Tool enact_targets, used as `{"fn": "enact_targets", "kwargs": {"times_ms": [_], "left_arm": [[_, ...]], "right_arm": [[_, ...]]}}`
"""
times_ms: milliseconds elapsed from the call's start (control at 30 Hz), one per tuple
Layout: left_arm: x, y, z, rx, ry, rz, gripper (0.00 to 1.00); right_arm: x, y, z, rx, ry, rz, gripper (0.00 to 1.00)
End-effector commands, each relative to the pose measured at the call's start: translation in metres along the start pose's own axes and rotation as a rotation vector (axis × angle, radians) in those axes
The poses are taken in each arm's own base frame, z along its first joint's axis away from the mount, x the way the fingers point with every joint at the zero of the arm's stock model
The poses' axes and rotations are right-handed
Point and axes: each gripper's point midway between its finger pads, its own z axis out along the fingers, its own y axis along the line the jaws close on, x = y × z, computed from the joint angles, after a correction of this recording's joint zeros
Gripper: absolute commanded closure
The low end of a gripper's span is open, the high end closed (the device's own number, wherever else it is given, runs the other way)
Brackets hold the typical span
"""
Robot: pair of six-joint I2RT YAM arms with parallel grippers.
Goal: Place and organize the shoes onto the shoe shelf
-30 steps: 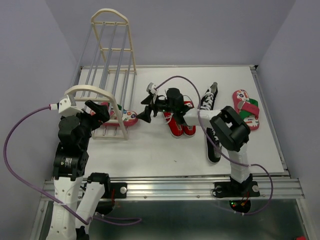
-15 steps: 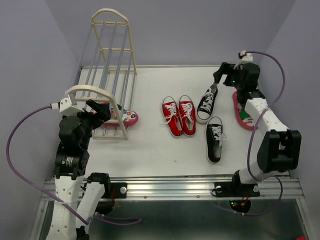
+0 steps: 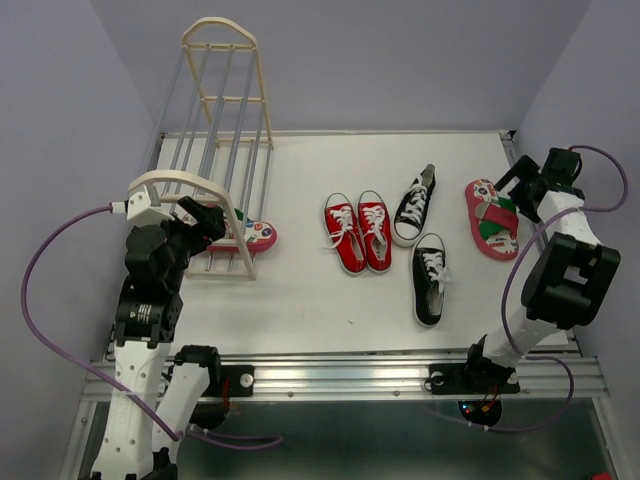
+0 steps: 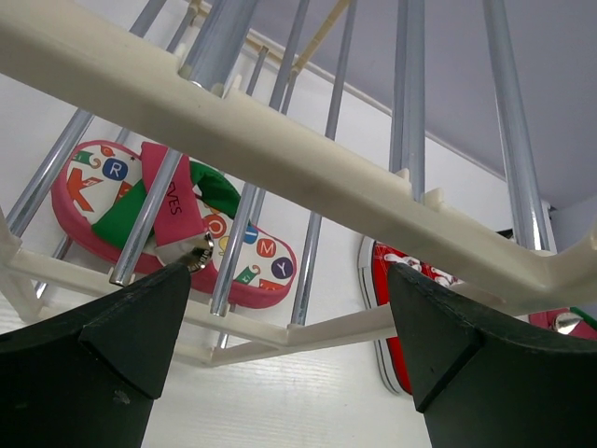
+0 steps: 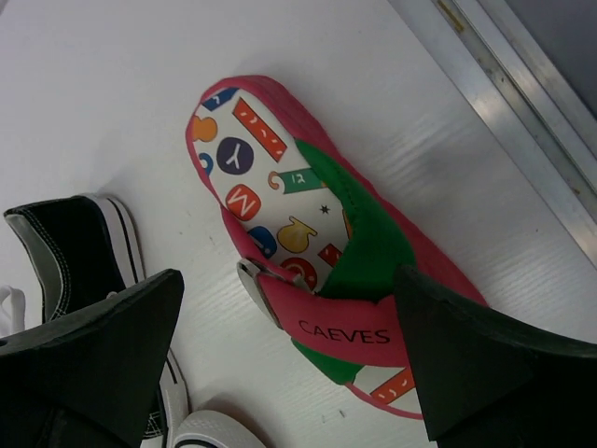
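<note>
Seen from above, the shoe shelf (image 3: 215, 150) stands on the left side of the table. One flip-flop (image 3: 248, 233) lies under the rails at its near end. The left wrist view shows the left gripper (image 4: 289, 271) spread wide and empty, close by that flip-flop. To the right of the shelf sit the red sneakers (image 3: 359, 232), then the black sneakers (image 3: 430, 278), and farthest from the shelf the second flip-flop (image 3: 490, 222). The right wrist view shows the right gripper (image 5: 287, 280) gaping wide over it, holding nothing.
</note>
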Motion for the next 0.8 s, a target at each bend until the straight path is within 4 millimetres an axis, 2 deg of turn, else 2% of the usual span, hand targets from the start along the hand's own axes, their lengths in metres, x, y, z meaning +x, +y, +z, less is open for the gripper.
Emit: {"fn": "enact_targets", "kwargs": {"times_ms": [0,167,200,267,467,533,667,700,767], "left_arm": [[-0.011,-0.007,0.002,0.034,-0.041,-0.003,0.01],[-0.006,-0.009,0.008,0.045,-0.021,0.001,0.01],[-0.003,-0.013,0.008,0.068,-0.004,0.002,0.01],[0.0,-0.012,0.012,0.062,0.013,0.006,0.01],[0.002,-0.012,0.013,0.064,0.018,0.006,0.01],[0.0,-0.013,0.012,0.068,0.012,0.004,0.01],[0.0,-0.014,0.012,0.08,0.016,0.003,0.01],[0.0,-0.014,0.013,0.08,0.013,0.004,0.01],[0.001,-0.015,0.013,0.09,0.018,0.004,0.01]], "right_arm": [[0.002,-0.03,-0.004,0.075,0.007,0.124,0.0],[0.017,-0.06,0.009,0.104,0.019,0.209,0.0],[0.011,-0.065,0.011,0.097,-0.015,0.232,0.0],[0.01,-0.068,0.013,0.072,-0.032,0.255,0.0],[0.009,-0.094,0.01,0.153,-0.082,0.305,0.0],[0.018,-0.093,0.01,0.146,-0.063,0.317,0.0],[0.041,-0.067,0.009,-0.005,0.02,0.373,0.0],[0.052,-0.059,0.005,-0.054,0.045,0.388,0.0],[0.058,-0.051,-0.002,-0.103,0.046,0.398,0.0]]}}
